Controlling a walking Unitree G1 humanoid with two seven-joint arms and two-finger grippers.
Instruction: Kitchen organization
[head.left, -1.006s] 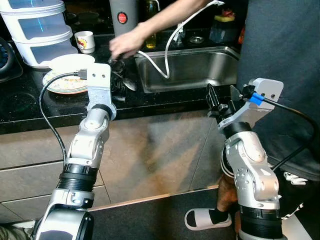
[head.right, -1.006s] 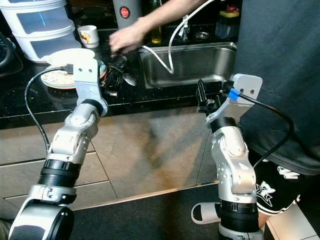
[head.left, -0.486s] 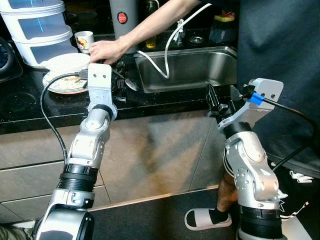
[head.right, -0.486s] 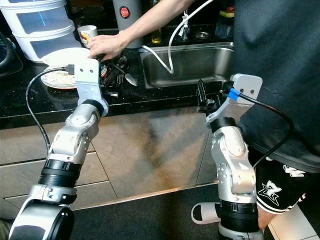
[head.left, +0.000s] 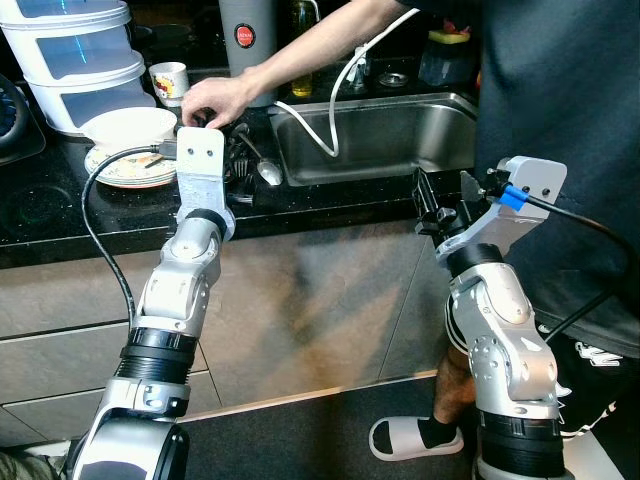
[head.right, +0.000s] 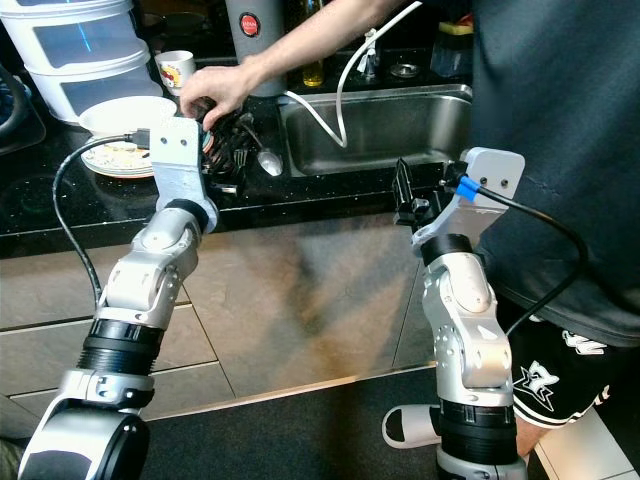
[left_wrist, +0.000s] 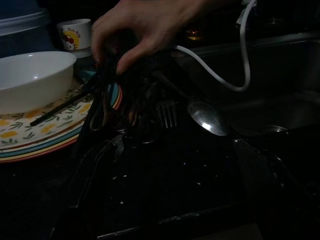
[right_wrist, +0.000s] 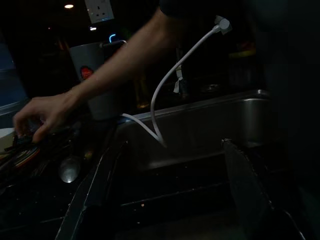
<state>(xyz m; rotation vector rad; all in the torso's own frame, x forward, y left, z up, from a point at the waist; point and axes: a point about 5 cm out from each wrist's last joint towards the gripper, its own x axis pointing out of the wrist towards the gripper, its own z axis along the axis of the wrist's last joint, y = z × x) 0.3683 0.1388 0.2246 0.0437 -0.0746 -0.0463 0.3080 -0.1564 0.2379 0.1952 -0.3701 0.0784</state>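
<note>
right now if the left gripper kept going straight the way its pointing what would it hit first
Probably the pile of dark utensils on the counter, where the person's hand is picking at them. The fork and spoon lie beside that line. Depth is hard to judge in the dim wrist view.

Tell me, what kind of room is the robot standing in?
Most likely a home kitchen. A stainless steel sink is set into a black speckled stone counter, and a white bowl sits on a patterned plate beside a silver spoon.
</note>
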